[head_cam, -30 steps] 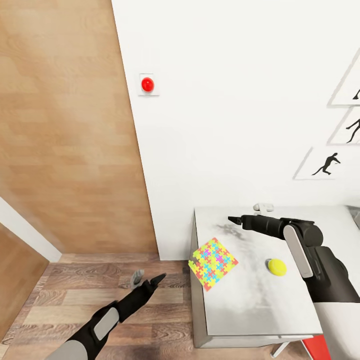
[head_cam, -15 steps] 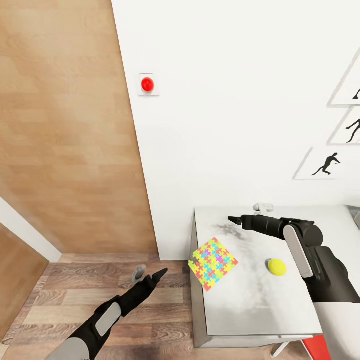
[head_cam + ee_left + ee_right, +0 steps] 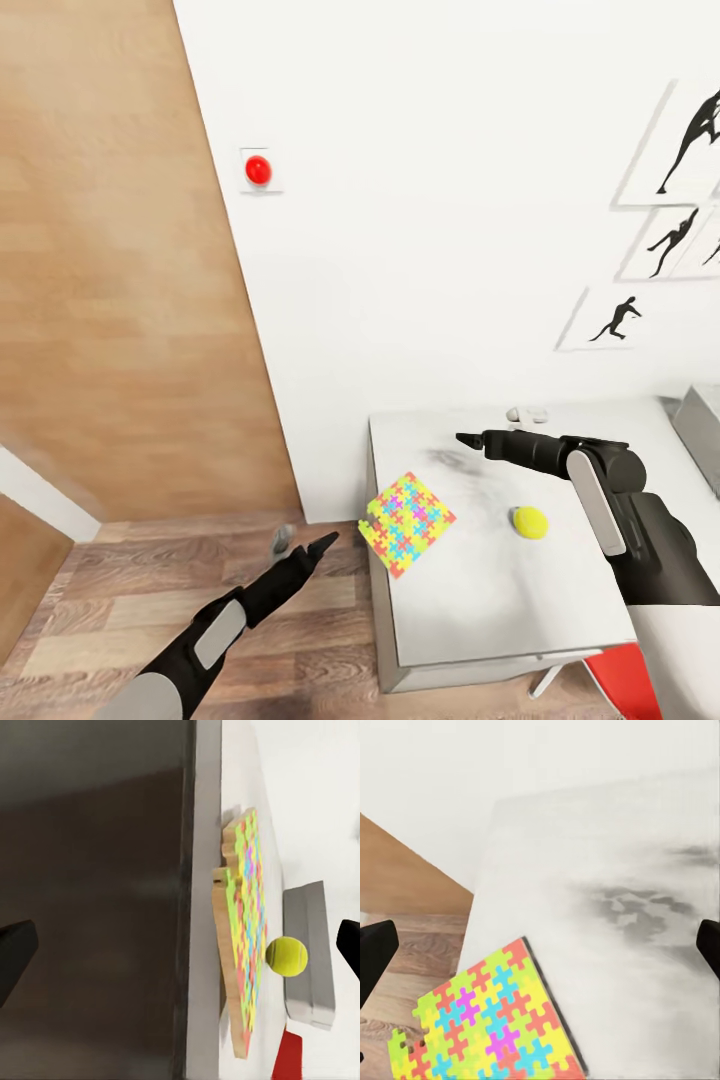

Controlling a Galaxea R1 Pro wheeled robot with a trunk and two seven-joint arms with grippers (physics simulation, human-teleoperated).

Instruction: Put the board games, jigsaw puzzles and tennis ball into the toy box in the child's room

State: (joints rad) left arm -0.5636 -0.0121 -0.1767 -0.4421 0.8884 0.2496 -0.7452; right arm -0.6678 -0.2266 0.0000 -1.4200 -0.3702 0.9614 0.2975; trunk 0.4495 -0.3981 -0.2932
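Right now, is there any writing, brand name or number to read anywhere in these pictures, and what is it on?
No readable text anywhere.
Jigsaw puzzle box: coloured puzzle-piece pattern, no words.
Tennis ball: plain yellow-green, no logo legible.
Red button on the wall: no label.
Wall pictures: black silhouettes of figures, no captions.

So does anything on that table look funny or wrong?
Yes. The flat multicolour jigsaw puzzle box sits crooked at the grey table's left edge, one corner overhanging the wood floor. The small yellow-green tennis ball lies loose beside it.
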